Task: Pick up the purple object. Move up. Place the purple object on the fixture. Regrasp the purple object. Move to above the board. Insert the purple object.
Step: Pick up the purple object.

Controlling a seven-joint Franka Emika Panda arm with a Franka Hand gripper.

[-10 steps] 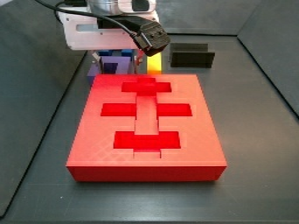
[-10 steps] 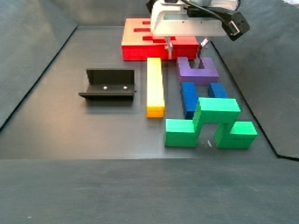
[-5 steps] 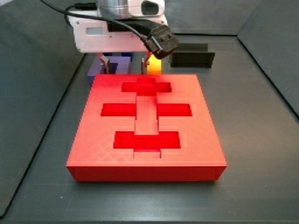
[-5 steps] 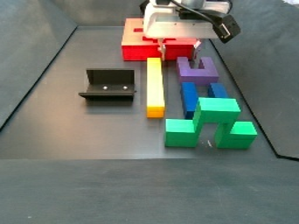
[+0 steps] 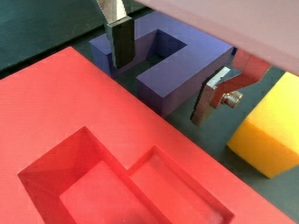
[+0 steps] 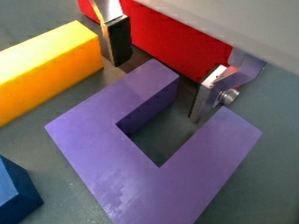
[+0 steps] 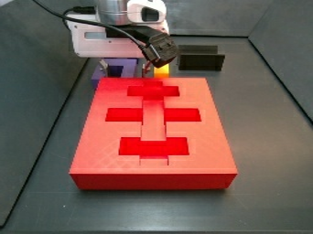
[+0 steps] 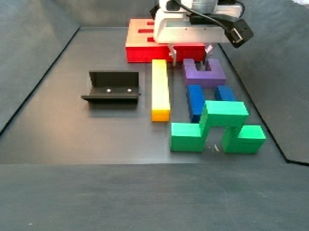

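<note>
In a wrist view my fingers (image 5: 176, 66) hang low over the purple object (image 5: 176, 74), spread apart with one plate on each side of one of its prongs. One finger (image 5: 119, 39) stands at the outer face of a prong, the other finger (image 5: 216, 94) in the slot between the prongs; I cannot tell whether either pad touches the plastic. The board (image 5: 82, 140) fills the near part of this picture, a stepped recess sunk in its red top, and the yellow bar (image 5: 267, 131) lies just beside the purple object on its far side.

In a wrist view taken from the opposite side, the purple object (image 6: 146, 144) lies flat on the grey floor, its slot opening toward the board (image 6: 181, 39). My fingers (image 6: 163, 70) are open around one prong end, one finger (image 6: 114, 37) outside that prong and the other finger (image 6: 212, 94) in the slot. The yellow bar (image 6: 41, 70) runs beside it, and a corner of the blue block (image 6: 14, 197) shows at the edge.

In a side view my fingers (image 7: 123, 66) are down behind the far edge of the board (image 7: 153, 128), mostly hidden by the white wrist housing; a bit of the purple object (image 7: 119, 68) shows under it, and the fixture (image 7: 200, 58) stands well apart at the back.

In a side view my fingers (image 8: 193, 61) sit spread over the purple object (image 8: 201, 74), which lies between the board (image 8: 146, 47) and the blue block (image 8: 200, 95). The yellow bar (image 8: 160, 90) lies alongside, the fixture (image 8: 111, 88) stands apart beyond it, and the green block (image 8: 218, 124) is nearest the camera.
</note>
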